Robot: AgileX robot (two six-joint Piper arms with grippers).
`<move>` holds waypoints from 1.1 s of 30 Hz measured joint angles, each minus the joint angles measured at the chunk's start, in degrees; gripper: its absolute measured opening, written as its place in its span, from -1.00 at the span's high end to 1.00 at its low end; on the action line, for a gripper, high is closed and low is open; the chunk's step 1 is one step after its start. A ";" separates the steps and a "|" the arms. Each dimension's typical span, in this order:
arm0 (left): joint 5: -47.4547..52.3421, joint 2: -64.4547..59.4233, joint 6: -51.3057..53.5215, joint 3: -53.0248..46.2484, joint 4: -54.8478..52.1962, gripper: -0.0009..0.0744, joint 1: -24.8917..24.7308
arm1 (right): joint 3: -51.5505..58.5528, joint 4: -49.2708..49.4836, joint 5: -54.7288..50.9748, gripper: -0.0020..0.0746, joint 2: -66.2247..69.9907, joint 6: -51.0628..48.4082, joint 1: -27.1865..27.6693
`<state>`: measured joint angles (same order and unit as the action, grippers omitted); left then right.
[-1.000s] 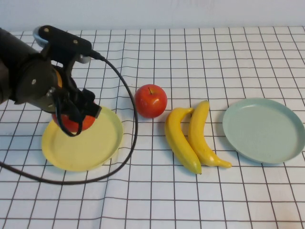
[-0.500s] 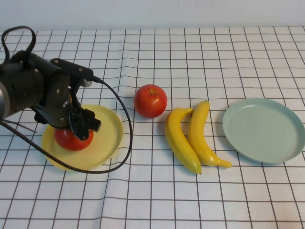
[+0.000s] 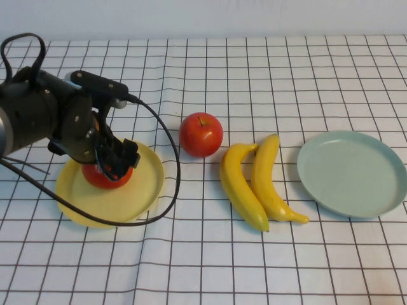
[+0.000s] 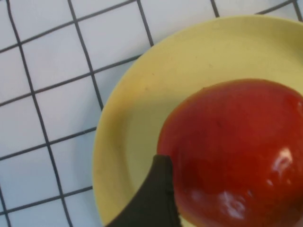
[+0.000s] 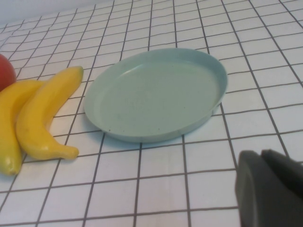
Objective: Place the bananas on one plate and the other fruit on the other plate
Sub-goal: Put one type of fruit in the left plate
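The left gripper (image 3: 109, 166) hung over an apple (image 3: 105, 176) lying on the yellow plate (image 3: 137, 197), near the table's left edge; I couldn't tell its grip. The blue-green plate (image 3: 353, 173) sat bare. The right gripper (image 5: 270, 191) was shut.

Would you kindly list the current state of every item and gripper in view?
Round pale yellow plate: holds one apple.
Glossy red apple under the gripper: on the yellow plate.
Second red apple: on the tablecloth.
Two yellow bananas: side by side on the cloth.
Round pale blue-green plate: empty.
Left gripper: over the plated apple.
Right gripper: shut, near the blue-green plate.
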<state>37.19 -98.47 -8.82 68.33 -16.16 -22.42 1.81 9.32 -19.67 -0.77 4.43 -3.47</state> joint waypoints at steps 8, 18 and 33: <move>3.95 3.96 1.84 4.01 -0.88 -0.80 0.00 | 0.00 0.00 0.00 0.99 0.00 0.00 0.00; -3.78 22.19 -6.75 -1.44 -4.51 0.09 0.00 | 0.00 0.00 0.00 0.99 0.00 0.00 0.00; -8.41 53.27 -24.63 -26.62 -11.49 0.98 0.00 | 0.00 0.00 0.00 0.99 0.00 0.00 0.00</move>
<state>28.79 -45.19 -33.44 41.71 -27.65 -22.42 1.81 9.32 -19.67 -0.77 4.43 -3.47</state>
